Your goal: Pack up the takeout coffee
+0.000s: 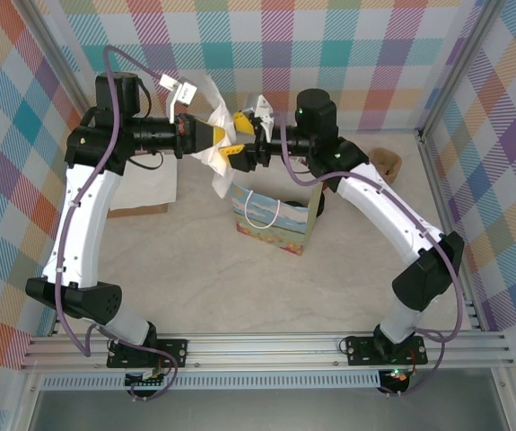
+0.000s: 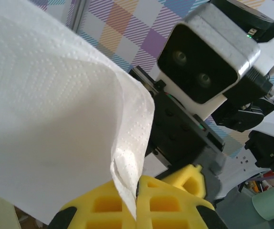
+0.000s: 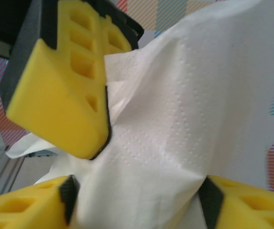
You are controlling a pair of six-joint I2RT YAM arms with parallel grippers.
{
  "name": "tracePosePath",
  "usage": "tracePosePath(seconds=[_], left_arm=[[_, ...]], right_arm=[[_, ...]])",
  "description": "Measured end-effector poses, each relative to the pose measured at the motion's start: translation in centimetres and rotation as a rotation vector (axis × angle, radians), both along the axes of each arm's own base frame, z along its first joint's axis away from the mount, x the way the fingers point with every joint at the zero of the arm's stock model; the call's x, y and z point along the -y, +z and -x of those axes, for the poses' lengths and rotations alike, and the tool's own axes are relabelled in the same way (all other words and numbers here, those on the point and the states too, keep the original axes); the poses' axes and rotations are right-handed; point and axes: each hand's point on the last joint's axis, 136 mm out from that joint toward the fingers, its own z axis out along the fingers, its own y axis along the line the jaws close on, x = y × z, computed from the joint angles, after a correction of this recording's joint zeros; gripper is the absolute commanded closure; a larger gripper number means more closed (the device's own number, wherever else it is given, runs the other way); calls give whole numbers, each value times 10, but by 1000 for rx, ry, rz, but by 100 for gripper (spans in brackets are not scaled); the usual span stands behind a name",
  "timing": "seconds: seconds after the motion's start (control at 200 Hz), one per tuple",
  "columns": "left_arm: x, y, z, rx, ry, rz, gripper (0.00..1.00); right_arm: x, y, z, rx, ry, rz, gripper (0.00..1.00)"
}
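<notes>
Left hand point(image 1: 223, 135) clamped on the white paper napkin point(image 1: 209, 95), right hand point(image 1: 238, 135) tip-to-tip with it, jaws part-open straddling the same napkin, both over the gift bag point(image 1: 271, 215)'s far edge; takeout coffee position can't tell, possibly inside the bag.

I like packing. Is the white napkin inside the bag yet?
Not yet: the left pincer holds the napkin up in the air, outside the bag.
</notes>
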Motion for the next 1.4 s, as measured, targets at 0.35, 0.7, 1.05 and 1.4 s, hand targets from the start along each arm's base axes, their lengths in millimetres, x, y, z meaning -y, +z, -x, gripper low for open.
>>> tracePosePath(seconds=[0.35,0.7,1.05,1.4], left_arm=[[-2,11,0,80,27,-4,51],[-43,33,52,347,260,-32,36],[-65,2,59,375,395,-90,35],[-70,-21,49,329,437,-130,35]], right_arm=[[12,19,0,-26,-61,84,100],[68,-5,-24,-87,-216,262,100],[94,-55,-21,-214,-220,408,100],[99,-99,-39,-268,-271,522,98]])
